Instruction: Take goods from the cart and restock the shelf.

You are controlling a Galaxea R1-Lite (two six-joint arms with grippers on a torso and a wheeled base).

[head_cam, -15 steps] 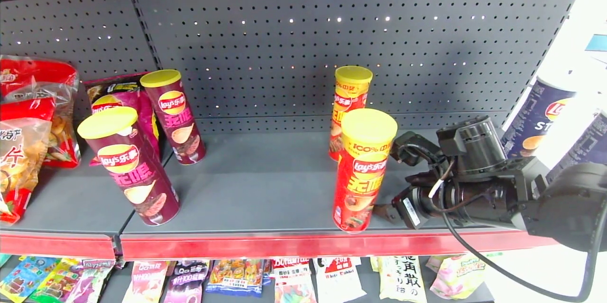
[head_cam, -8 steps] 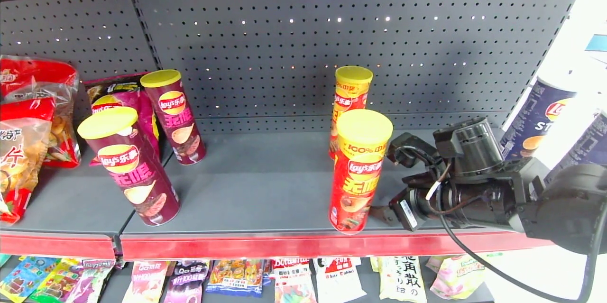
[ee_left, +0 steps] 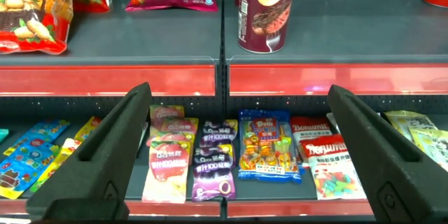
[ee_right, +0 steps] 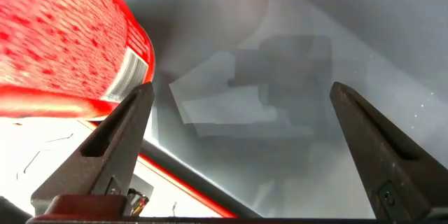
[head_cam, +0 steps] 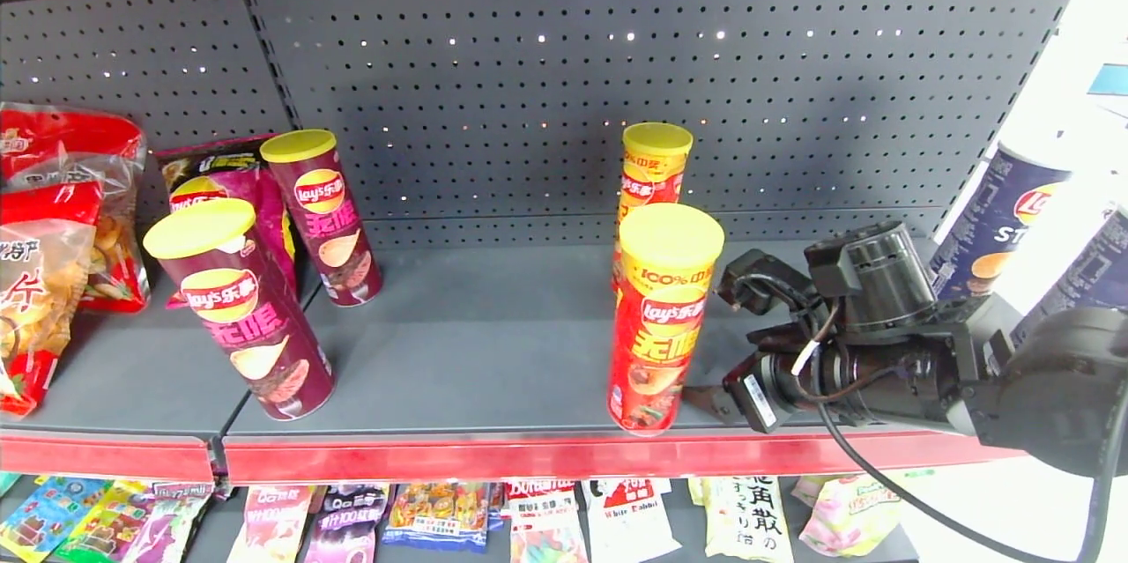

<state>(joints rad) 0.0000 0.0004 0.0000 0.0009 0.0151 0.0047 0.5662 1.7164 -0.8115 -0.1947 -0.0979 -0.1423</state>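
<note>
Placement: red cylindrical chip can with yellow lid (head_cam: pixel 665 325) upright at front edge of grey metal shelf (head_cam: pixel 493 343); right gripper (ee_right: pixel 241 91) just beside its base, fingers spread, holding nothing; left gripper (ee_left: pixel 239 89) spread too.

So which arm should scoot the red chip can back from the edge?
Right. The right pincer, open, sits just beside the red can at the shelf front. The left pincer is down by the snack packets below.
</note>
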